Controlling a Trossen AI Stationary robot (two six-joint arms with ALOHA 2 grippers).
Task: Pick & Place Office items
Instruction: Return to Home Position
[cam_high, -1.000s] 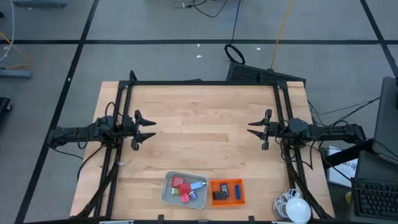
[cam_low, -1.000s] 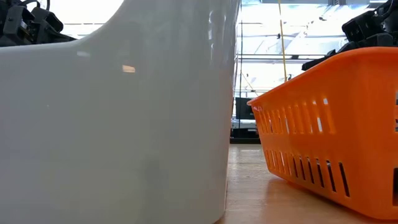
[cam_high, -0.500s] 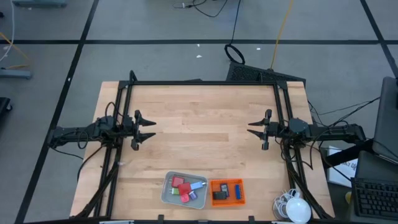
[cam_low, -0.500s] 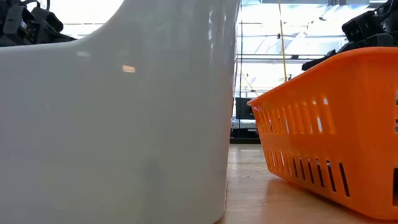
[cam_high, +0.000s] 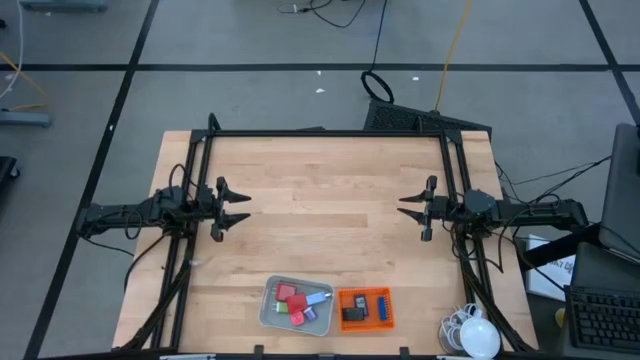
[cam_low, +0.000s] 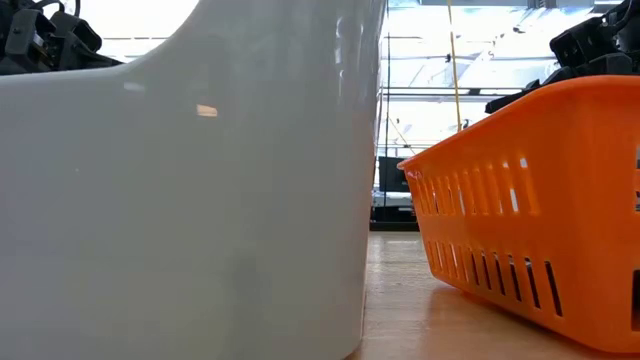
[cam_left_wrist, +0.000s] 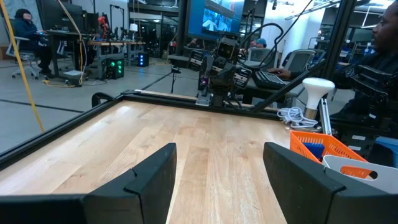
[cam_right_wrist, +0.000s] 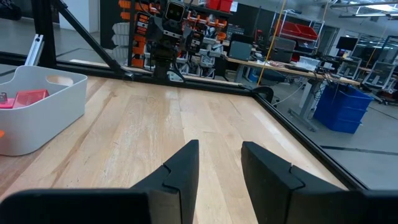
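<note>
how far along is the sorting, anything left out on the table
Done: the small items in view all lie in the tray or the basket; only a white lamp-like thing with its cord stands outside them on the table. In hand: nothing; the left hand and right hand hang open and empty at the table's sides. Left: apparently nothing to place.

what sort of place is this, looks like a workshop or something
Most likely a robotics lab: the left arm and right arm flank a framed wooden table, with equipment benches and a big screen beyond it.
</note>
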